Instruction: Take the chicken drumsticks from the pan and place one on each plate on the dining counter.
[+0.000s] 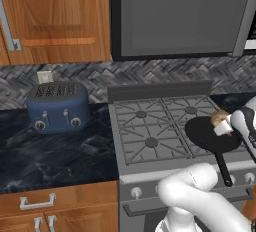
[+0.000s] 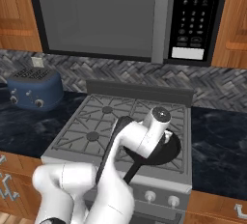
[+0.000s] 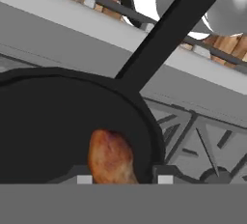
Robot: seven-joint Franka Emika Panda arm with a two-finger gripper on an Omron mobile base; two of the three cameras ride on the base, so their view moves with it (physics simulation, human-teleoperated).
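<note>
Looking down the hand view, you have a chicken drumstick (image 3: 111, 158) lying between the two fingers (image 3: 84, 179), whose tips stand apart on either side of its lower end (spread wide, gripping nothing as far as these pictures tell). Its long axis runs roughly up and away from the fingers, toward the pan's middle, so the fingers straddle it across its width, which is what a pinch wants. The piece sits inside the pan (image 3: 53, 126) near the rim, on the side away from the handle root. From the left base view, the gripper (image 1: 225, 126) hangs over the far edge of the pan (image 1: 205, 136) on the stove (image 1: 150, 131), with the drumstick (image 1: 219, 118) just beside it. You probably need only a short descent before clenching; whether the tips already touch the meat cannot be told.
</note>
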